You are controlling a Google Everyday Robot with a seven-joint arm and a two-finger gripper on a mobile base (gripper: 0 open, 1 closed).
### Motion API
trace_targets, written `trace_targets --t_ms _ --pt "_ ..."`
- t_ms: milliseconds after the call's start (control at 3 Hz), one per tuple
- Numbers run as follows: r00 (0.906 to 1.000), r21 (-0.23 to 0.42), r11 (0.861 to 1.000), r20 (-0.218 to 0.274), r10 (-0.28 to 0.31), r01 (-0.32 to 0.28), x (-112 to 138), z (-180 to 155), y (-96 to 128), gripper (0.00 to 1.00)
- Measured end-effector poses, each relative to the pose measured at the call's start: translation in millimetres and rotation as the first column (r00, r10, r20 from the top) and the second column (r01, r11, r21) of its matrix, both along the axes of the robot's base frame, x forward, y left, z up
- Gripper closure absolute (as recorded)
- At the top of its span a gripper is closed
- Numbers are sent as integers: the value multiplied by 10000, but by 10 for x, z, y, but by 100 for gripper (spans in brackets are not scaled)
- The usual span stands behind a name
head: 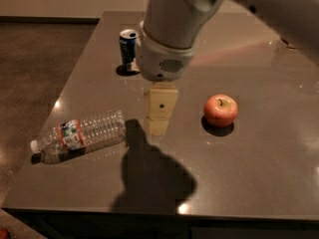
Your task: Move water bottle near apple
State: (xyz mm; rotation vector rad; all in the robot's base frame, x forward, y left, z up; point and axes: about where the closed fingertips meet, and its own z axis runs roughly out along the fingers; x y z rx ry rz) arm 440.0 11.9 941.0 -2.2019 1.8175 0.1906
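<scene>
Status: clear ribbed plastic water bottle [82,135] lay near-left on dark tabletop [249,178], well apart from small red apple [221,110]; tool [157,127] hung between them, probably empty, opening couldn't be told. Risk: off-centre grasp could roll it off the near edge.

Polished tabletop, clear plastic, shiny metal, matt robot casing.
The table [259,183] is dark, smooth and glossy, with small glints of light. The water bottle [82,136] is clear ribbed plastic with a printed label and a white plastic cap. The apple [220,109] has smooth, faintly shiny skin. The soda can [128,46] is glossy metal. The gripper [157,126], above the table between bottle and apple, looks like matt cream plastic under the arm's [169,29] smooth grey shell.
</scene>
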Motion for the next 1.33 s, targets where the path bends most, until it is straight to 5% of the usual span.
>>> trace_targets --t_ms 667,1333 --pt "9952 -508 9943 -302 928 -943 -70 -354 670 0" --pt "9914 -1046 9870 -608 1157 -1216 -63 -710 1037 0"
